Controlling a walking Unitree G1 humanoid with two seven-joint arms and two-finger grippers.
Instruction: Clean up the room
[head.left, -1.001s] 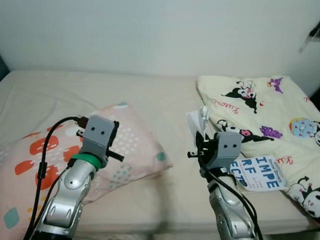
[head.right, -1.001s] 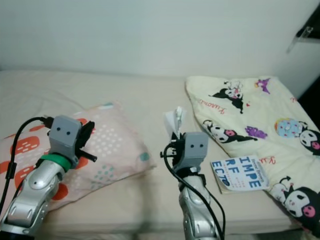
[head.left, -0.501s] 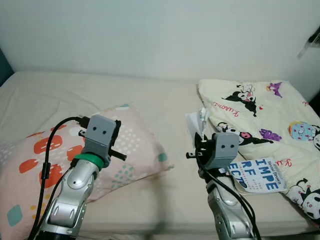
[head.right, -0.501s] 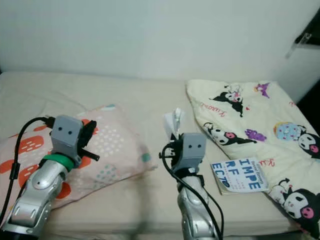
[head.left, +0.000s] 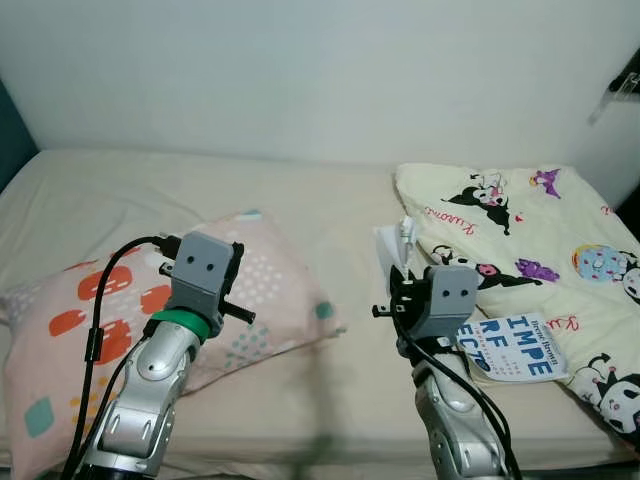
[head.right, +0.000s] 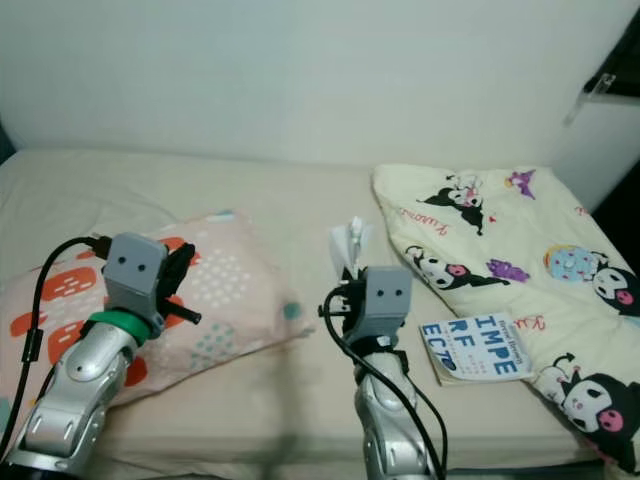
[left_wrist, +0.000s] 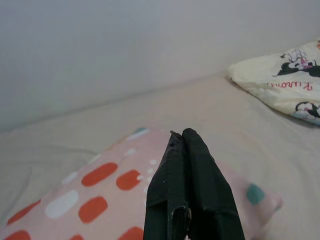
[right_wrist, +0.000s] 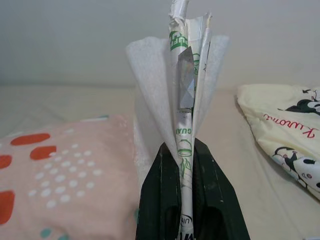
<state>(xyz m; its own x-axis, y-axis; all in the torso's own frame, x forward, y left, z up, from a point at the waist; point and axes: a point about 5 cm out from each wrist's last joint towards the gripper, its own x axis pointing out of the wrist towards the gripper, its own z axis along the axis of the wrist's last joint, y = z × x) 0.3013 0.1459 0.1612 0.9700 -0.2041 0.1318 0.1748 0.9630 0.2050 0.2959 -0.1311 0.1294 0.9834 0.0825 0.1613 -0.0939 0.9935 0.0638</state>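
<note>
The right hand (right_wrist: 186, 200) is clamped on a white wrapper (right_wrist: 182, 100) — it stands upright between the fingers, above the bed (head.left: 330, 380). The left hand (left_wrist: 187, 165) — fingers pressed together, empty — hovers over the spotted pillow (head.left: 270, 290).

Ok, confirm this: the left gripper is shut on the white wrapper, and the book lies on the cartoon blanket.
Not quite. The right gripper is shut on the white wrapper, as the right wrist view shows; the left gripper is shut and holds nothing. The book does lie on the cartoon blanket.
</note>
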